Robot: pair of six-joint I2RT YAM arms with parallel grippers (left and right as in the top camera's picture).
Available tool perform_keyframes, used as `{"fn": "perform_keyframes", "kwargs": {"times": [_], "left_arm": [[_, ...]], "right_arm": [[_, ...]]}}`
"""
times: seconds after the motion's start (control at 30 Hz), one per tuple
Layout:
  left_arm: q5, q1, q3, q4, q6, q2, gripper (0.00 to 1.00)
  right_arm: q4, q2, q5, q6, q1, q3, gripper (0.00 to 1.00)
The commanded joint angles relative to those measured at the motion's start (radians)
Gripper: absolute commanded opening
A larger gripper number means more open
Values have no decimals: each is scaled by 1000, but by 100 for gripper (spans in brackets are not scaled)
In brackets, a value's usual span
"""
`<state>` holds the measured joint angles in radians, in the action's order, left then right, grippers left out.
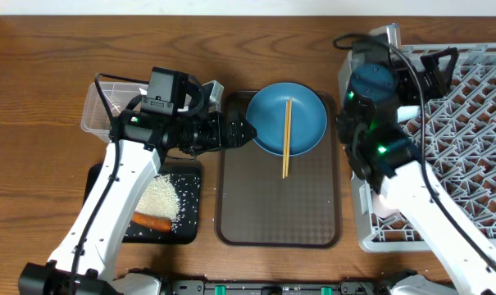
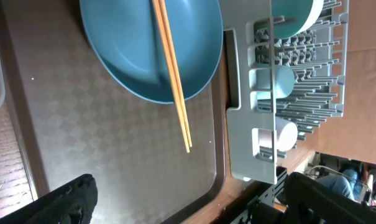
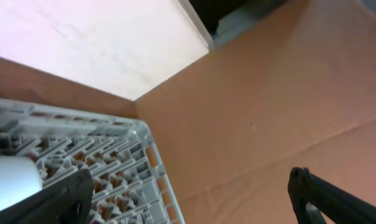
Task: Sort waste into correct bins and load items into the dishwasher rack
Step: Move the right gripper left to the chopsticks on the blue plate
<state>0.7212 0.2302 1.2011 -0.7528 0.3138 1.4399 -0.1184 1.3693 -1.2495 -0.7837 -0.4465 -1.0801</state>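
Observation:
A blue plate (image 1: 301, 115) (image 2: 132, 50) lies at the far end of the brown serving tray (image 1: 280, 205) (image 2: 113, 143), with a pair of wooden chopsticks (image 1: 286, 139) (image 2: 173, 78) across it. My left gripper (image 1: 246, 132) (image 2: 197, 208) stands open and empty at the plate's left rim. The black tray (image 1: 190, 192) holds rice (image 1: 159, 197) and a carrot (image 1: 152, 221). The clear tub (image 1: 104, 102) sits behind it. In the grey dishwasher rack (image 1: 461, 139) (image 2: 243, 143) (image 3: 107, 162) stand a light blue cup (image 2: 279, 81), a pinkish-white cup (image 2: 282, 134) and a bowl (image 2: 296, 15). My right gripper (image 1: 436, 70) (image 3: 194, 202) hangs open over the rack's far corner.
The right arm (image 1: 411, 188) stretches over the rack's left side and hides part of it. A brown upright panel shows beyond the rack's corner. The left arm (image 1: 125, 188) passes above the black tray.

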Motion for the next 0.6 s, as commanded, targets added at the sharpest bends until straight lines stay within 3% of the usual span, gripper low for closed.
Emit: {"fn": "perform_keyframes", "kwargs": {"times": [0.0, 0.07, 0.17, 0.23, 0.27, 0.43, 0.57], "left_arm": [[-8, -3, 6, -1, -10, -10, 98], [-8, -3, 6, -1, -10, -10, 98], [-8, -3, 6, -1, -9, -10, 98], [-8, -3, 6, -1, -10, -10, 98], [-8, -3, 6, -1, -10, -10, 98], [-8, -3, 6, -1, -10, -10, 98], [-8, -3, 6, -1, -10, -10, 98]], "right_arm": [[140, -83, 90, 241, 21, 2, 99], [303, -134, 234, 388, 26, 2, 98], [539, -196, 745, 555, 27, 2, 90], [595, -198, 1070, 586, 27, 3, 75], [595, -188, 1149, 654, 26, 3, 73], [591, -120, 1165, 1082, 14, 3, 74], [627, -35, 1197, 1291, 4, 4, 76]]}}
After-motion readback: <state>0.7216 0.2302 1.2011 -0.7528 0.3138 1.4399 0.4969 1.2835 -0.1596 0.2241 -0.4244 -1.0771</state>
